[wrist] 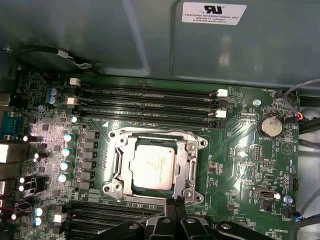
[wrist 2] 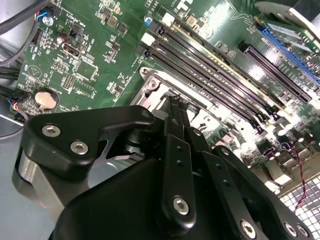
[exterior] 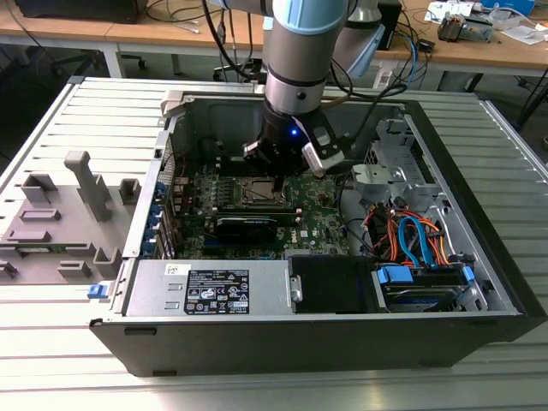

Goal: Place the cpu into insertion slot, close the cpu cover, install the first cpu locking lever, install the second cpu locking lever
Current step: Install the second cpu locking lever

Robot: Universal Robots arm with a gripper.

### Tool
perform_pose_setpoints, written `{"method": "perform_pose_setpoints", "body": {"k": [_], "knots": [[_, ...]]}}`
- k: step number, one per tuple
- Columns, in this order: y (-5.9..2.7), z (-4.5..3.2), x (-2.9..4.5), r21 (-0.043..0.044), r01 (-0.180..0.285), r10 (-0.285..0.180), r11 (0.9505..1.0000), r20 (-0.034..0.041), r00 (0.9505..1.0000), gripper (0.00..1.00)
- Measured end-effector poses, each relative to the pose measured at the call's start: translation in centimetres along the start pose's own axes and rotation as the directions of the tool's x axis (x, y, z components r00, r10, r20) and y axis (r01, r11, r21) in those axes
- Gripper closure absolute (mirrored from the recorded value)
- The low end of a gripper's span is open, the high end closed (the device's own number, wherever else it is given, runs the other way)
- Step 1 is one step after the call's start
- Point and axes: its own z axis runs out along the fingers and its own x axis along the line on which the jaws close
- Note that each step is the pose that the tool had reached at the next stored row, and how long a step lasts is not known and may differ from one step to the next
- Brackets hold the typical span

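Note:
The cpu (wrist: pixel 155 165), a silvery square chip, lies flat in the insertion slot (wrist: pixel 113 188) on the green board. The cpu cover (wrist: pixel 120 155), a silvery frame, lies down around the chip. My gripper (wrist: pixel 176 204) hangs just at the socket's edge, its two black fingers pressed together. In the second wrist view the fingertips (wrist 2: pixel 176 102) reach down beside the socket's metal frame (wrist 2: pixel 154 86). I cannot tell whether anything thin is pinched between them. In the exterior view the gripper (exterior: pixel 279 183) stands over the slot (exterior: pixel 259 193) inside the open computer case.
Long black memory slots (wrist: pixel 150 107) run beside the socket. A coin battery (wrist: pixel 270 126) and capacitors (wrist: pixel 67 150) sit on the board. A black card (exterior: pixel 247 224), a power supply (exterior: pixel 210 289) and bundled cables (exterior: pixel 411 240) fill the case. A grey fixture (exterior: pixel 64 214) stands outside on the exterior view's left.

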Motion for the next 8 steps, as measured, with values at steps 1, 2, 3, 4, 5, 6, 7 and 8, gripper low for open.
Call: {"method": "perform_pose_setpoints", "body": {"k": [1,2,3,4,5,6,7,8], "knots": [[-0.07,0.0,0.01,0.0,0.0,0.0,1.0,0.0,1.0,0.89],[-0.12,-0.01,0.01,0.0,0.0,0.0,1.0,0.0,1.0,0.89],[-0.18,-0.01,0.02,0.0,0.0,0.0,1.0,0.0,1.0,0.89],[-0.23,-0.01,0.02,0.0,0.0,0.0,1.0,0.0,1.0,0.89],[-0.29,-0.01,0.03,0.0,0.0,0.0,1.0,-0.0001,1.0,0.89],[-0.33,-0.02,0.03,0.0,0.0,0.0,1.0,0.0,1.0,0.89],[-0.41,-0.02,0.04,0.0,0.0,0.0,1.0,0.0,1.0,0.89],[-0.47,-0.02,0.04,0.0,0.0,0.0,1.0,0.0,1.0,0.89]]}}
